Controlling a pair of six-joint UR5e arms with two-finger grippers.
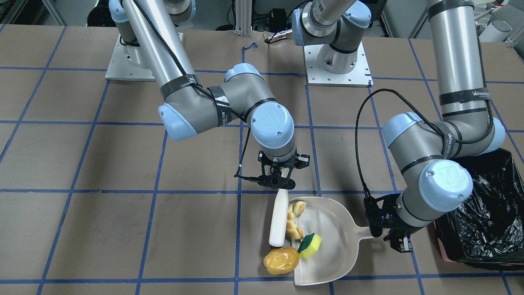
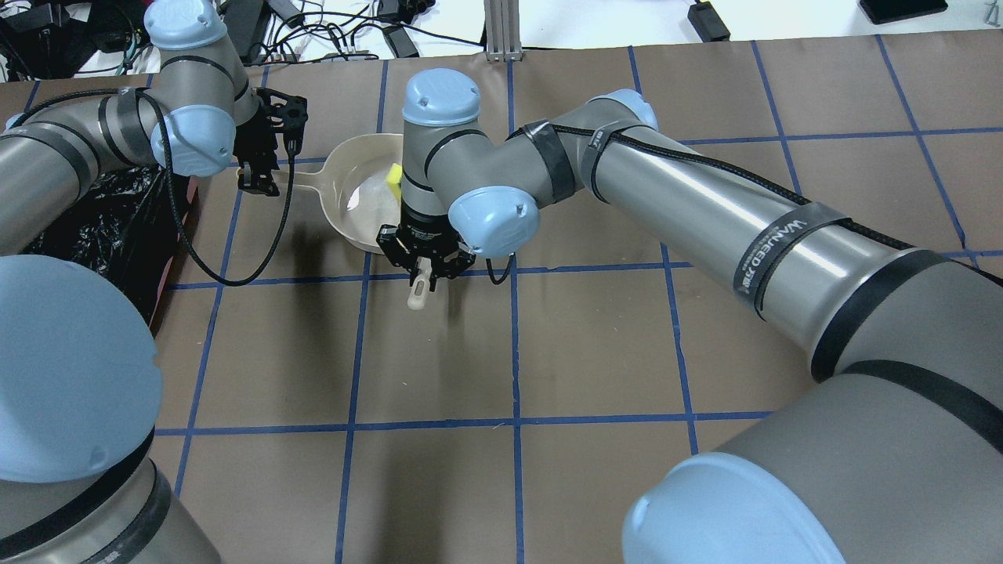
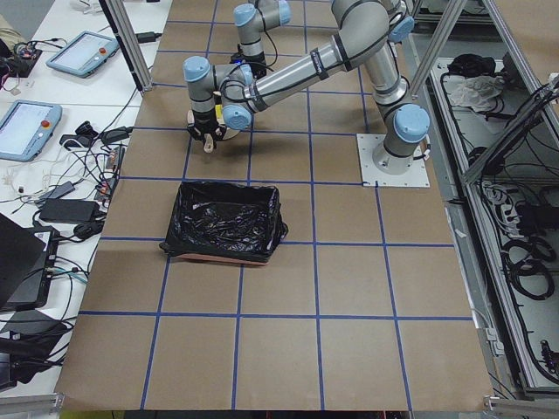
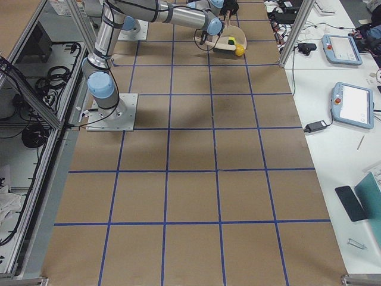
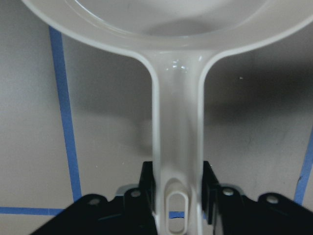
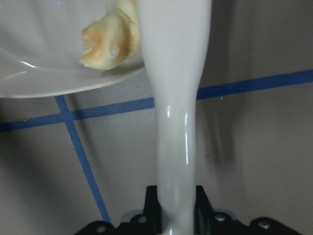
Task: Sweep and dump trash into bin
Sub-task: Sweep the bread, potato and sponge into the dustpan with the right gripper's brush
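Sweeping is looking about half done in the front-facing view: pastry [image 1: 295,221] and sponge [image 1: 310,245] are sitting just inside the mouth of the dustpan [image 1: 339,229], the yellow lump [image 1: 281,260] is lying on the desk [image 1: 123,229] right at its lip, and nothing is going into the bin [image 1: 487,229] yet. Overhead, the right arm [image 2: 705,204] is reaching across with its wrist pointing straight down, while the left arm [image 2: 94,149] is bending in low from the bin side. Wrist cams: left end effector [image 5: 177,210] is clamping the dustpan handle, right end effector [image 6: 176,210] is clamping the white brush [image 6: 176,98].
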